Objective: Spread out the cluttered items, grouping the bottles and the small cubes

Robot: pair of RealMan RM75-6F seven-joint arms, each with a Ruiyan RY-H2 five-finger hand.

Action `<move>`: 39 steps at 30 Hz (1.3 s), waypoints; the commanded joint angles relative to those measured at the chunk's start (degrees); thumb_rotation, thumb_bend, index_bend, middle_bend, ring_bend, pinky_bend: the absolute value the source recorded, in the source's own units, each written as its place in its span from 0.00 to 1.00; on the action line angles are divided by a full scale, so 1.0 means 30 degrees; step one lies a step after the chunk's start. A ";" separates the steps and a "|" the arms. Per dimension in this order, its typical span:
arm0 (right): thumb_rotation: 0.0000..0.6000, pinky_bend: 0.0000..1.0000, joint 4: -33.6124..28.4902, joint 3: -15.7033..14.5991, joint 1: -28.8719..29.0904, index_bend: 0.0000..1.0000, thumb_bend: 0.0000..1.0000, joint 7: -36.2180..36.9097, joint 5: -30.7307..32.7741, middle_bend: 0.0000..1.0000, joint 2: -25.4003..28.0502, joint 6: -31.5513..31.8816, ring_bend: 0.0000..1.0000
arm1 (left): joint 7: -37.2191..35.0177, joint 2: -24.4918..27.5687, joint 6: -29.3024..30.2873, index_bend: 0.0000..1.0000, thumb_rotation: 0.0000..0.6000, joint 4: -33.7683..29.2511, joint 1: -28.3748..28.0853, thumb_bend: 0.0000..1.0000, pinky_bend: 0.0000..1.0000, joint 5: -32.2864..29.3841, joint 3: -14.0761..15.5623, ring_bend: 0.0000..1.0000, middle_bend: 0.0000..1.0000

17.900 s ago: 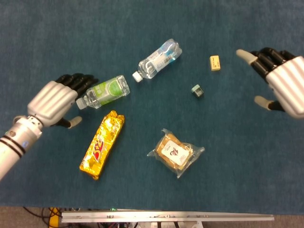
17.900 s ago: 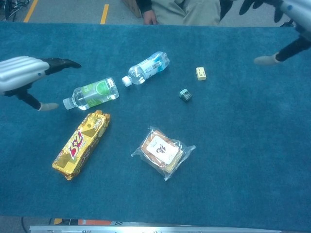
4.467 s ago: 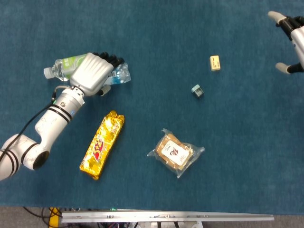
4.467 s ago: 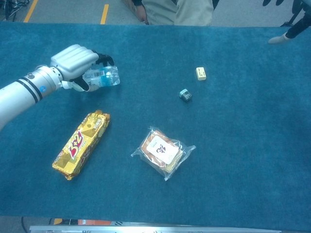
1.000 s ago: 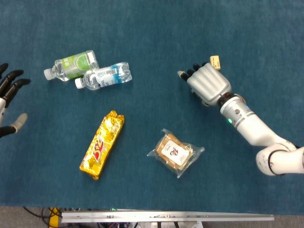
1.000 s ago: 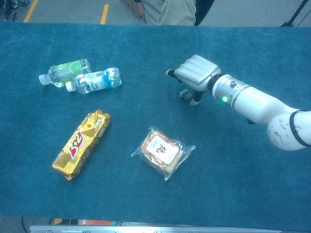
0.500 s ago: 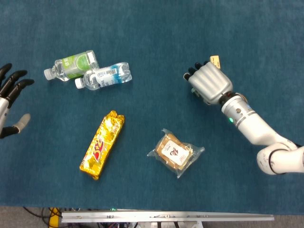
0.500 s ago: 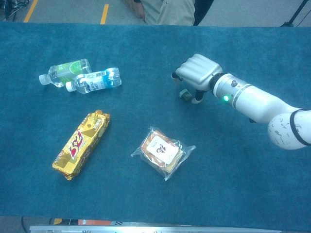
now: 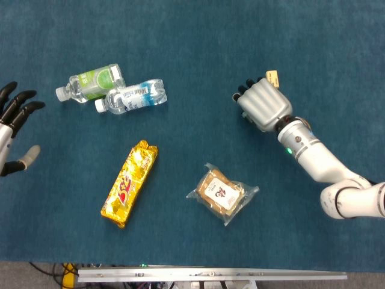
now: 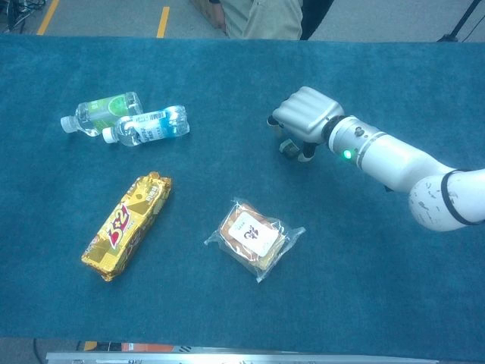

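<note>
Two clear bottles lie touching at the far left: a green-labelled bottle (image 9: pixel 90 82) (image 10: pixel 100 112) and a blue-labelled bottle (image 9: pixel 132 96) (image 10: pixel 146 125). My right hand (image 9: pixel 262 105) (image 10: pixel 305 114) is curled down over the small grey cube (image 10: pixel 288 146), which sits on the table, between thumb and fingers. In the head view the hand hides that cube. The yellow cube (image 9: pixel 272 76) peeks out just beyond the knuckles and is hidden in the chest view. My left hand (image 9: pixel 12 129) hovers at the left edge with fingers spread, holding nothing.
A gold snack bar (image 9: pixel 129 182) (image 10: pixel 126 224) lies diagonally front left. A clear bag of biscuits (image 9: pixel 222 193) (image 10: pixel 254 238) lies front centre. A blue cloth (image 9: pixel 192 36) covers the table. A person stands beyond the far edge (image 10: pixel 261 17).
My right hand's fingers have curled in over the grey cube, with the hand staying nearly in place. My left hand has drifted a little. Earlier, the bottles were moved to the far left.
</note>
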 commanded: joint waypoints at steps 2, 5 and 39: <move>1.00 0.46 0.0039 0.0003 0.0085 0.44 0.11 -0.0113 0.0072 0.36 -0.0091 0.0030 0.29 | -0.0050 0.0009 -0.0035 0.20 1.00 0.0021 0.0028 0.26 0.22 -0.0003 -0.0008 0.05 0.16; 1.00 0.46 0.0066 -0.0011 0.0141 0.46 0.11 -0.0228 0.0160 0.36 -0.0161 0.0063 0.29 | -0.0131 -0.0006 -0.0009 0.20 1.00 0.0051 0.0071 0.26 0.22 0.0028 -0.0018 0.05 0.16; 1.00 0.46 -0.1126 0.0315 0.0015 0.55 0.20 -0.0277 0.1013 0.36 0.1192 0.1315 0.29 | -0.0687 -0.0014 0.0045 0.20 1.00 0.0196 0.0350 0.26 0.22 0.0341 -0.0037 0.05 0.16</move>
